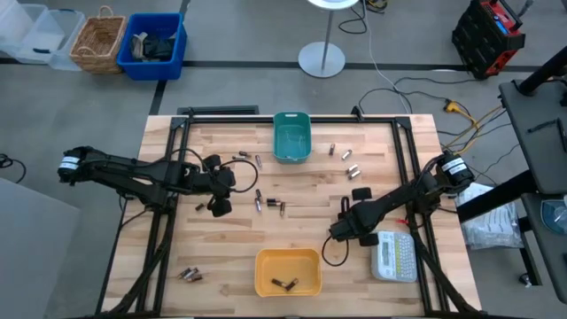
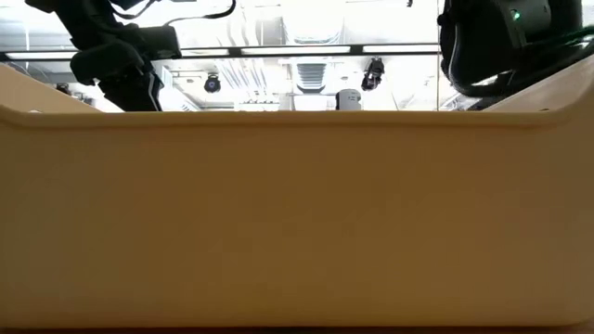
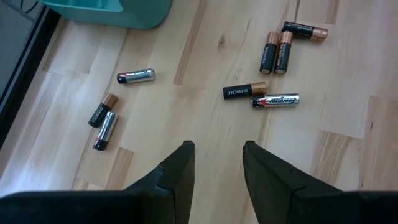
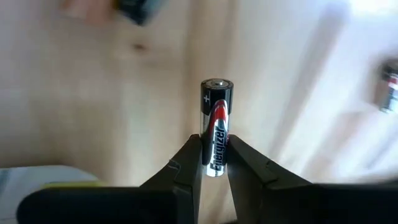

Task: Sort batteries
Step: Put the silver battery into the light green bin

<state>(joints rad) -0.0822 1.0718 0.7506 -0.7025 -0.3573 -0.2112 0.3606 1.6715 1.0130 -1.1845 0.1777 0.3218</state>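
Several small batteries lie loose on the wooden table: a cluster (image 1: 268,205) at the middle, some (image 1: 348,159) near the teal bin (image 1: 291,136), and three at the near left. Two more (image 1: 283,284) lie inside the yellow bin (image 1: 287,270). My left gripper (image 1: 220,197) hovers open left of the middle cluster; in its wrist view the fingers (image 3: 217,155) have bare wood between them, with batteries (image 3: 245,91) ahead. My right gripper (image 1: 337,234) is just right of the yellow bin, shut on a silver, black and red battery (image 4: 216,118). My right gripper pinches the battery between its two fingers, on the lower half of its body (image 4: 214,158). The battery lies along the fingers. Its plus end (image 4: 216,84) sticks out beyond the fingertips. It seems clear of the table.
A white label-maker (image 1: 395,257) with a keypad lies at the near right, close in front of my right arm. In the low view the yellow bin's wall (image 2: 297,213) fills nearly everything. Black frame rails (image 1: 168,159) run along the table's left and right sides.
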